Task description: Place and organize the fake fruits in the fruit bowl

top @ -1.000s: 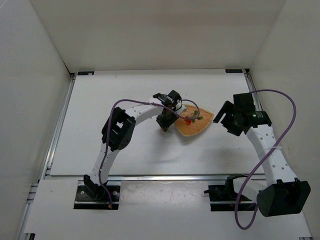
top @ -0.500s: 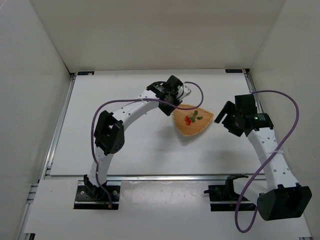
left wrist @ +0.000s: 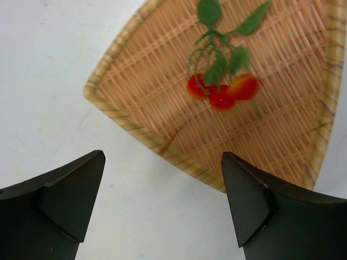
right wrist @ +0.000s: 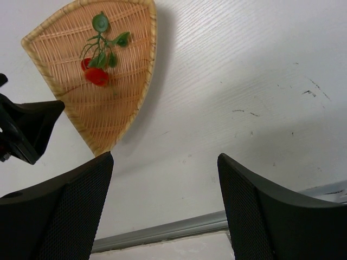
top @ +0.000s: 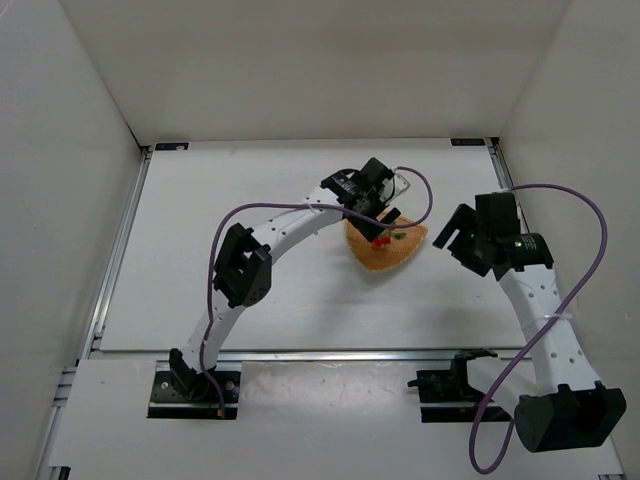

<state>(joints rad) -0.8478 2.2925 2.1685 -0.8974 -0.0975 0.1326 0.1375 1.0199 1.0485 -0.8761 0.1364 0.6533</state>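
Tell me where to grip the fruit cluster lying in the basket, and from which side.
Probably the green stems where they gather beside the red berries, coming straight down from above. It all lies flat on the basket weave, the berries are small and round, and the stems form one graspable bunch.

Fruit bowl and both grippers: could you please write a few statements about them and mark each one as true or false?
1. The fake fruits lie inside the fruit bowl. True.
2. The left gripper is shut on the fake fruits. False: its fingers are apart and hold nothing, and the fruits rest on the weave.
3. The right gripper is open and holds nothing. True.
4. The fruit bowl is a perfect circle. False: it is a rounded triangle, like a fan.
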